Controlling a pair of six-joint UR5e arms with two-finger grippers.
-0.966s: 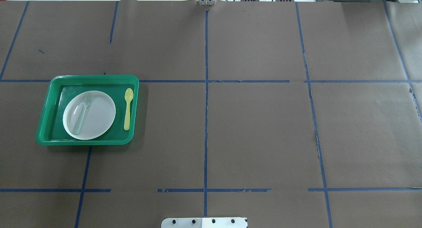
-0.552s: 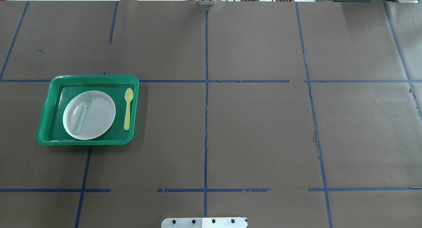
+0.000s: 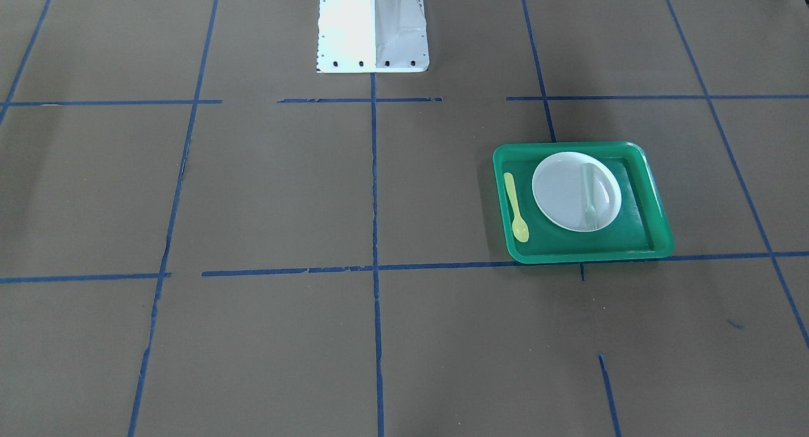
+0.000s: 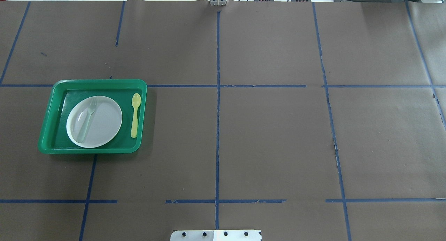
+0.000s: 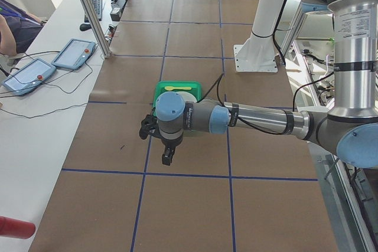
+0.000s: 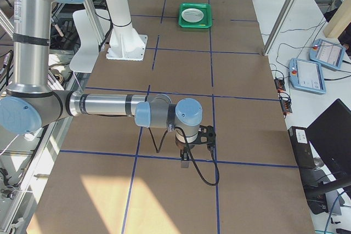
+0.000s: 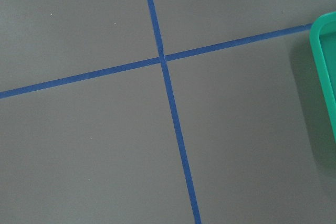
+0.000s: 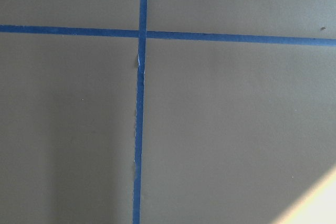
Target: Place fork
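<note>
Probably light, thin and slippery, the fork (image 4: pixel 87 120) lies on the white plate (image 4: pixel 106 124) in the green tray (image 4: pixel 101 82) near the tabletop's left edge; pinch its flat handle midway. For the left gripper (image 5: pixel 167 159) and right gripper (image 6: pixel 185 161), I cannot tell the opening.

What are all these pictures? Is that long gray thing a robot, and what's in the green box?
Yes, a robot with two long arms, each ending in a pincer. The two side pictures show the left pincer and the right pincer hanging above the brown table; I see nothing in them. Two pictures look down from high up, and two come from small cameras on the wrists. The green tray holds a white plate with a pale fork lying on it, and a yellow spoon beside the plate.
</note>
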